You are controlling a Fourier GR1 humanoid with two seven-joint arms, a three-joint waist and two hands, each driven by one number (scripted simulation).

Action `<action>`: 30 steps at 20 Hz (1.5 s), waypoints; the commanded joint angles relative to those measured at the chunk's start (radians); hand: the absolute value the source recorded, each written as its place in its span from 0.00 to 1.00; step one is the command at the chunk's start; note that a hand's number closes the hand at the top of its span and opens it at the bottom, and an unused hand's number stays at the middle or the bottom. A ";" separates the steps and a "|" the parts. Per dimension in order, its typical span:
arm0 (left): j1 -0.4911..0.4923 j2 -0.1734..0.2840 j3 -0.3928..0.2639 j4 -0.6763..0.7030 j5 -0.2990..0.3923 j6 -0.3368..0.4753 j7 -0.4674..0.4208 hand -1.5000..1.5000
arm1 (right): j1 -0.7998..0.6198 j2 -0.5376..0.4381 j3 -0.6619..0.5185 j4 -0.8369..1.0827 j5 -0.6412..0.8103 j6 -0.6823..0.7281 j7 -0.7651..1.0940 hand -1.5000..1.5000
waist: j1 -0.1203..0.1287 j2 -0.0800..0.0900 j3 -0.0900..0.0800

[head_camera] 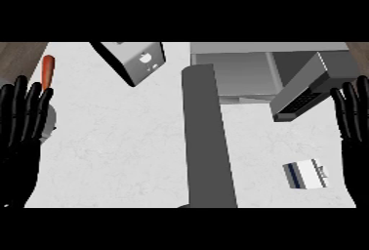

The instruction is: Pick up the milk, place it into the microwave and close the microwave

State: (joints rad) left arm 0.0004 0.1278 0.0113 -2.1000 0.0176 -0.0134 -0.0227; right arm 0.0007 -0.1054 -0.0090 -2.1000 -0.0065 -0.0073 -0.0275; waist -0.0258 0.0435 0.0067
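Robot hand (353, 122) open at right, milk (306, 175) lying nearby

Two hands show: the left hand (22, 127) and the right hand (353, 122), each open with fingers up at its own edge of the view. One milk (307, 175) carton lies on the counter (122, 146), just left of the right hand's wrist. One microwave (245, 73) stands with its one door (306, 88) swung open, up and left of the right hand. One carrot (48, 71) lies just above the left hand. One grey box (133, 58) sits up and right of the left hand. One dark grey strip (209, 136) runs between the hands.
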 commanded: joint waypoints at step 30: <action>0.419 -0.075 0.058 0.025 0.123 -0.172 -0.188 0.00 | 0.503 0.105 0.261 0.005 0.154 -0.409 -0.302 0.00 | 0.026 -0.046 -0.007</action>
State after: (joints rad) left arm 0.3591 0.0527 0.0570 -2.1008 0.1387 -0.1460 -0.1415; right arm 0.4627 -0.0004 0.2473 -2.1232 0.1337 -0.3445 -0.2738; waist 0.0022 -0.0018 -0.0001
